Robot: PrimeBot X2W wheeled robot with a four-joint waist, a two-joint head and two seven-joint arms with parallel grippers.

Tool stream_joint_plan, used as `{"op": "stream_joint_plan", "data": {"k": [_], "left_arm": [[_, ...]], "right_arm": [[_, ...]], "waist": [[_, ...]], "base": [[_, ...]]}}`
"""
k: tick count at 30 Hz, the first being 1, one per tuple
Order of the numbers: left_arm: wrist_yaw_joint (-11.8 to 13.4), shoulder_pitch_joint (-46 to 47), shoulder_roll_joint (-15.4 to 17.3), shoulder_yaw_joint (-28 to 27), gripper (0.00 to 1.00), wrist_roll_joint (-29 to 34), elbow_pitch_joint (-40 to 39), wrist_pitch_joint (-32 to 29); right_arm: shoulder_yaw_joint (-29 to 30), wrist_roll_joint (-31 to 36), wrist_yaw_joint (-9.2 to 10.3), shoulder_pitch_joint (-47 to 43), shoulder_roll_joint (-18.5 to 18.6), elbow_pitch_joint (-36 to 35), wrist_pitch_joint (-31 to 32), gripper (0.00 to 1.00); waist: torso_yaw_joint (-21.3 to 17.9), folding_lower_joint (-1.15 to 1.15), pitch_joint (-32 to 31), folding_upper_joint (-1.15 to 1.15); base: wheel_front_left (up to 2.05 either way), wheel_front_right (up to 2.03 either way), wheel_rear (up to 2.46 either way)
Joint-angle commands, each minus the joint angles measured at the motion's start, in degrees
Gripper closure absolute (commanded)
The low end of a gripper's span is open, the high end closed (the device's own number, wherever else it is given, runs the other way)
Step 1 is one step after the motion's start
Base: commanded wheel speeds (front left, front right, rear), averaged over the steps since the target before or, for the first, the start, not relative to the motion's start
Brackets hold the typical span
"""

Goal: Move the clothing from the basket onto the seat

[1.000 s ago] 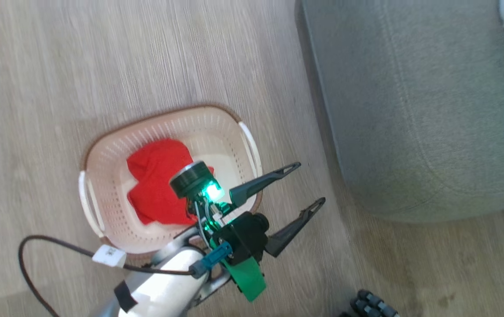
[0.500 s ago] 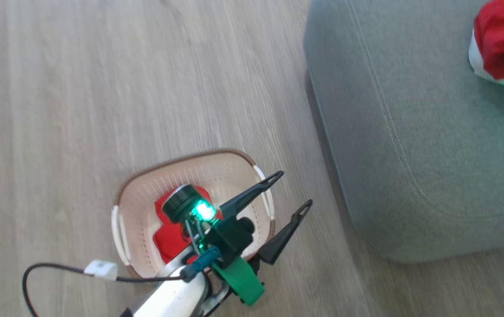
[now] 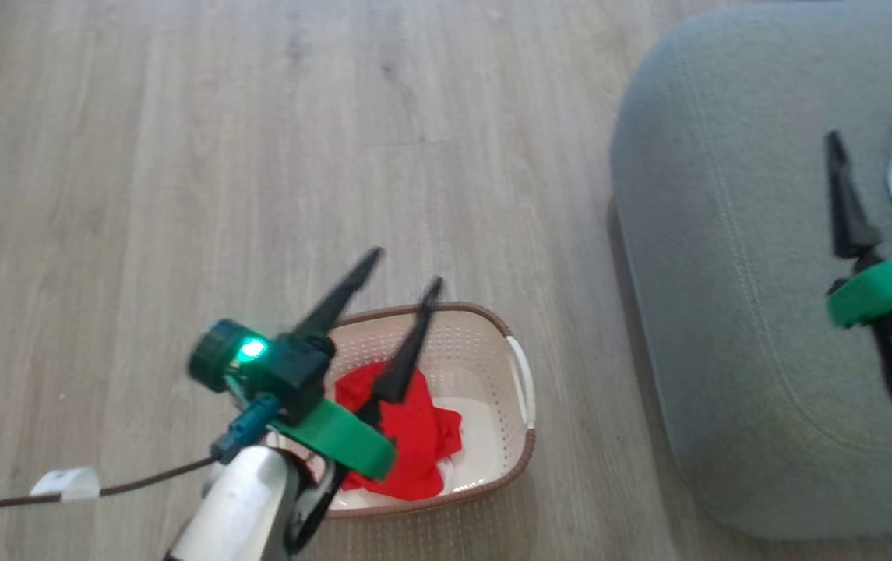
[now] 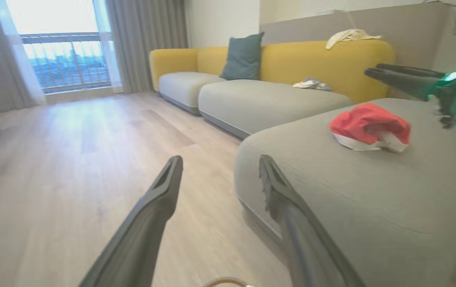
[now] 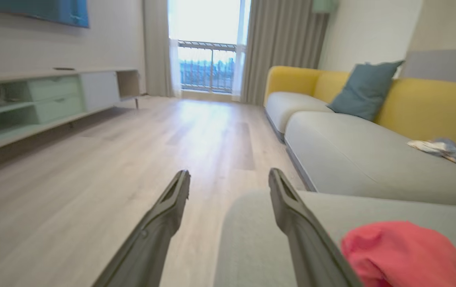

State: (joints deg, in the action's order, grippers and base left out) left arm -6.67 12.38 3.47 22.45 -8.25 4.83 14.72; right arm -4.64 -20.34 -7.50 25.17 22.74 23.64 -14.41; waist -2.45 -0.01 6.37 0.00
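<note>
Now the left claw (image 3: 406, 269) has swung over the basket (image 3: 492, 312), wide open and empty, with the red clothes (image 3: 414, 436) at 6 o'clock from its tips. It should draw back and turn down to pinch the pile's middle. The right claw (image 3: 870, 136), wide and empty too, hangs over the seat (image 3: 726, 312) by another red piece (image 4: 367, 124).

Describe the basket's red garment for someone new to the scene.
Beside the big grey seat, a cream perforated basket stands on the wood floor. The crumpled red garment lies inside it; the other red-and-white piece lies on the seat.
</note>
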Motion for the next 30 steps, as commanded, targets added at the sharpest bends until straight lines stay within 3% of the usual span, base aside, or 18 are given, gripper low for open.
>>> {"op": "stream_joint_plan", "data": {"k": [1, 6, 10, 17, 20, 30], "left_arm": [[1.09, 0.48, -0.42, -3.2, 0.0, 1.41, -1.61, 0.28], [7.56, 0.03, -0.53, -8.28, 0.0, 3.83, -0.39, 0.28], [10.39, -0.51, -0.56, -9.85, 0.0, 3.97, 0.67, 0.28], [13.01, -1.44, -0.58, -10.46, 0.0, 2.79, 2.35, 0.28], [14.18, -2.24, -0.58, -11.51, 0.0, -0.73, 3.3, 0.28], [15.1, -4.08, -0.58, -12.56, 0.0, -2.08, 6.2, 0.28]], "right_arm": [[-1.46, -0.68, 0.01, -1.48, 0.1, -5.35, -0.58, 0.0], [-1.8, -1.99, 0.01, -8.02, -3.38, -15.58, -0.58, 0.0], [-1.94, -2.33, 0.01, -12.48, -6.69, -19.24, -0.59, 0.0], [-2.78, -2.14, 0.01, -16.91, -11.86, -18.88, -0.59, 0.0], [-2.08, -2.21, 0.01, -18.07, -13.97, -17.6, -0.59, 0.0], [3.63, 4.24, 0.01, -20.93, -18.09, -14.63, -0.59, 0.0]], "waist": [[1.46, 0.01, -0.56, 0.0], [3.69, 0.01, -0.96, 0.0], [5.5, 0.01, -1.38, 0.0], [6.81, 0.01, -1.35, 0.0], [7.16, 0.01, -1.24, 0.0], [7.18, 0.01, -1.32, 0.0]], "base": [[0.0, 0.0, 0.0], [0.0, 0.0, 0.0], [0.0, 0.0, 0.0], [0.0, 0.0, 0.0], [0.0, 0.0, 0.0], [0.0, 0.0, 0.0]]}}
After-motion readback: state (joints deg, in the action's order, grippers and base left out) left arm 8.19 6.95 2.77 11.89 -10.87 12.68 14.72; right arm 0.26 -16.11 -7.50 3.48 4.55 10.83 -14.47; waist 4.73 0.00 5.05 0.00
